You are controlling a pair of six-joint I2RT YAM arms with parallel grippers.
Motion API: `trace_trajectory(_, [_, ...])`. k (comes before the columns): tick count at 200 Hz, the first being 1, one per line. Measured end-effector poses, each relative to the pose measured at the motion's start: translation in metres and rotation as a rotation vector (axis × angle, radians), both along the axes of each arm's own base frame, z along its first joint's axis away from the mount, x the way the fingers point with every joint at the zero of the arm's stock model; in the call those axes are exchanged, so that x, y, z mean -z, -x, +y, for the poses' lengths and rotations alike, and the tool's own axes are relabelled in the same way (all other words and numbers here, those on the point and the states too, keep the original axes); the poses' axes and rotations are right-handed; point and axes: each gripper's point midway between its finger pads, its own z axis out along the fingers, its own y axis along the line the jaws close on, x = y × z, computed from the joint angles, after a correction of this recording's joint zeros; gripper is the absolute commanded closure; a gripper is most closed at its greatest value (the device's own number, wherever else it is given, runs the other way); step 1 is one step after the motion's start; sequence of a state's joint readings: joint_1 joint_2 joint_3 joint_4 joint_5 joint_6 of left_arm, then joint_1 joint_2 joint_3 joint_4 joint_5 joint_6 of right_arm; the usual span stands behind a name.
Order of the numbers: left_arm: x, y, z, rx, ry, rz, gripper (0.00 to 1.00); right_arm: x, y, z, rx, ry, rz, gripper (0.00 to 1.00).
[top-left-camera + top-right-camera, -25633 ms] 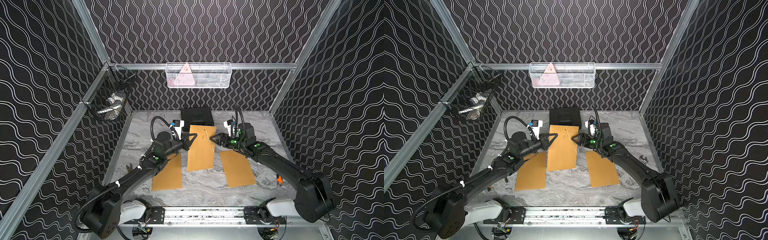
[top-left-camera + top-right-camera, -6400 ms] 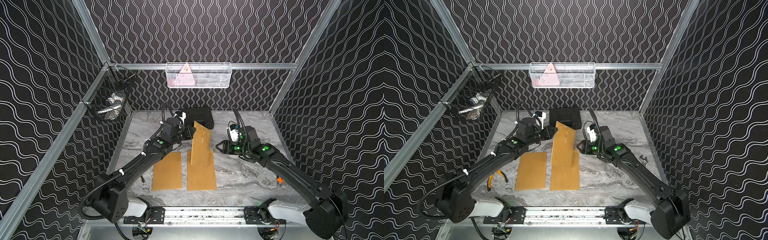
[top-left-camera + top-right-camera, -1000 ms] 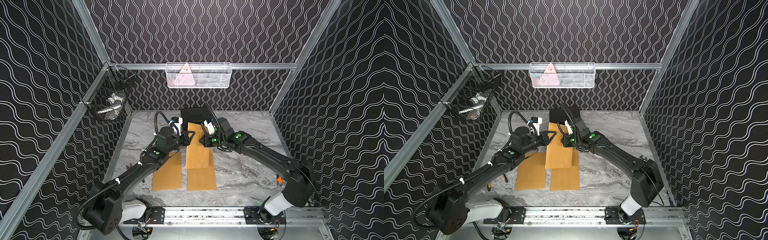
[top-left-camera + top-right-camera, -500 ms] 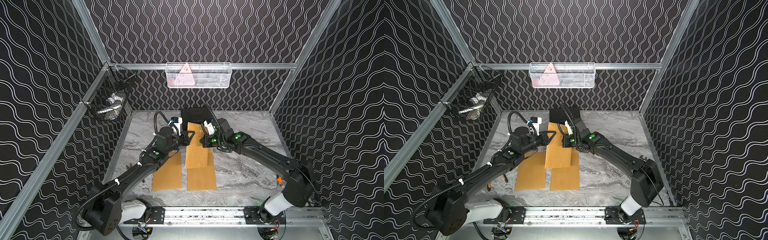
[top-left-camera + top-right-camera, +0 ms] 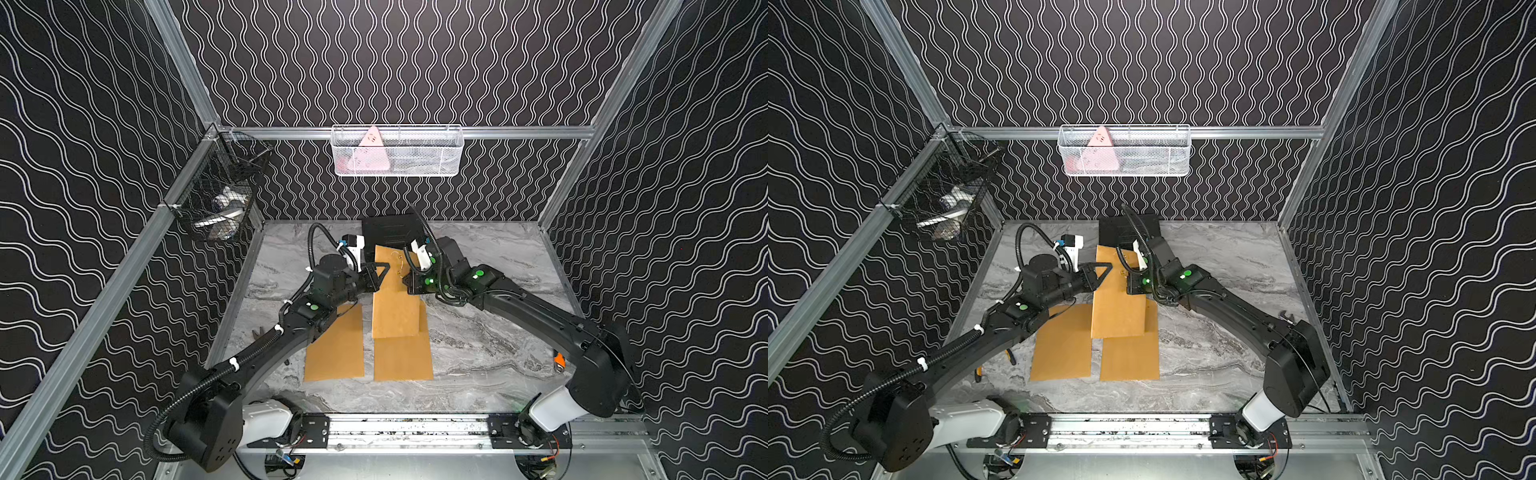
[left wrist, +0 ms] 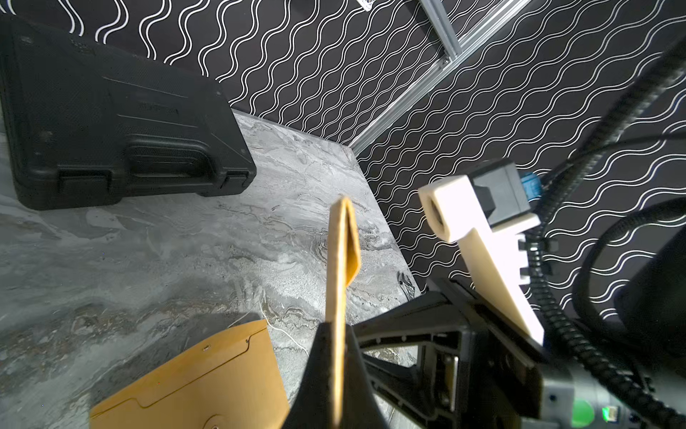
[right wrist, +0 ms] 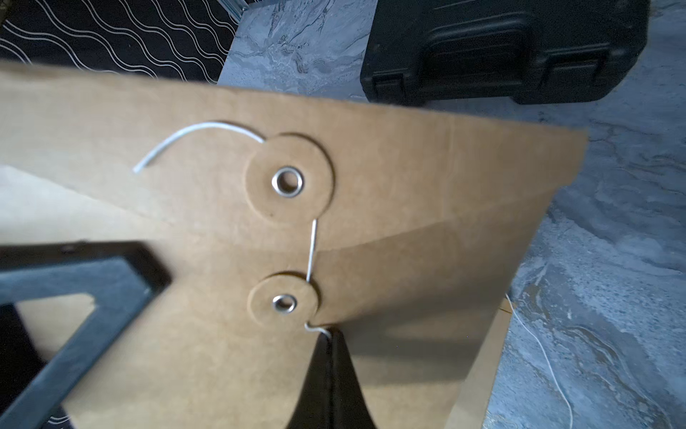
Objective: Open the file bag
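The file bag is a brown kraft envelope standing tilted above the table's middle. My left gripper is shut on its side edge. The right wrist view shows its flap down, with a white string running from the upper disc to the lower disc. Just below the lower disc, my right gripper is shut on the string where it leaves that disc. A loose string end curls off the upper disc.
Two more brown file bags lie flat, one on the left and one under the held bag. A black case sits at the back. Wire baskets hang on the walls. An orange tool lies far right.
My right gripper's jaws have closed on the string by the lower disc. My right arm has swung left; my left arm and the held file bag have moved only a little.
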State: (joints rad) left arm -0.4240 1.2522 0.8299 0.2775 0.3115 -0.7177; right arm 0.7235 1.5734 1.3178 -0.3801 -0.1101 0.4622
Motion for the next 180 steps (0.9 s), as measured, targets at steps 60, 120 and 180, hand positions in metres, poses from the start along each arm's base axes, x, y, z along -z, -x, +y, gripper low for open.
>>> trace_trajectory(60, [0.0, 0.002, 0.0, 0.003, 0.003, 0.001, 1.0, -0.006, -0.004, -0.002, 0.016, 0.01, -0.023, 1.0])
trace_trajectory(120, [0.001, 0.003, 0.0, 0.007, 0.005, 0.001, 1.0, -0.012, -0.01, -0.008, 0.038, 0.043, -0.054, 1.0])
trace_trajectory(180, [0.003, 0.004, 0.0, 0.008, 0.012, 0.01, 1.0, -0.023, -0.015, -0.012, 0.046, 0.066, -0.087, 1.0])
